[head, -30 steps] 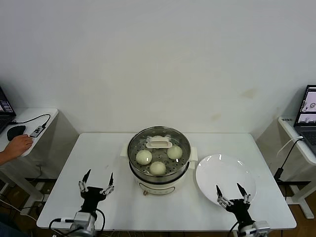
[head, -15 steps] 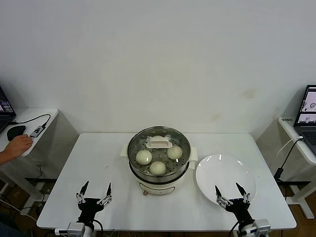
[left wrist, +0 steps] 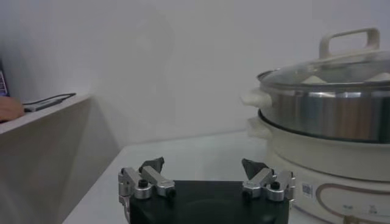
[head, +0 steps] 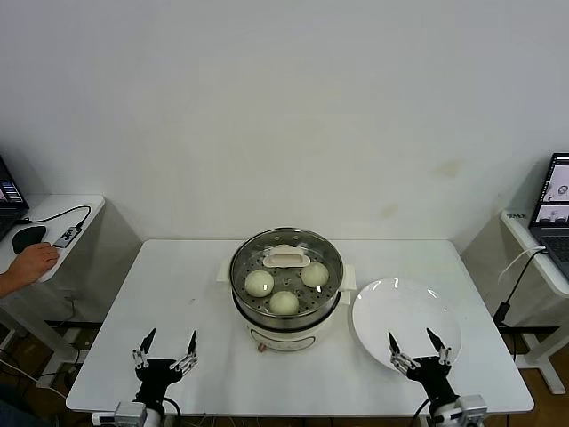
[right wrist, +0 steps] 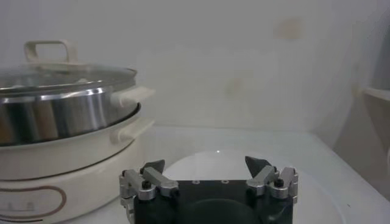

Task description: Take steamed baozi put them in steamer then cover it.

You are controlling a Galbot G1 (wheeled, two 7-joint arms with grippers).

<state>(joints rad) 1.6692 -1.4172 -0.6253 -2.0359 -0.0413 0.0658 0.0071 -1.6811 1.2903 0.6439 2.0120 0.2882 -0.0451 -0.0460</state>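
Observation:
The steel steamer (head: pixel 286 313) on its white base stands at the table's middle. The clear glass cover (head: pixel 311 247) with its cream handle (head: pixel 285 258) lies on it. Through the glass I see three cream-white baozi (head: pixel 259 283) (head: pixel 284 302) (head: pixel 314 274); a fourth is mostly hidden behind the handle. My left gripper (head: pixel 164 342) is open and empty at the table's front left edge. My right gripper (head: pixel 415 342) is open and empty at the front right, over the plate's near rim. The steamer also shows in the left wrist view (left wrist: pixel 323 115) and in the right wrist view (right wrist: pixel 61 115).
A flat white plate (head: pixel 404 316) lies right of the steamer, bare. A side desk at far left holds a mouse with a person's hand (head: pixel 27 265) beside it. A laptop (head: pixel 556 200) stands on a desk at far right.
My left gripper has drawn back and down toward the table's front edge. My right gripper has hardly moved. The steamer, cover and plate are as before.

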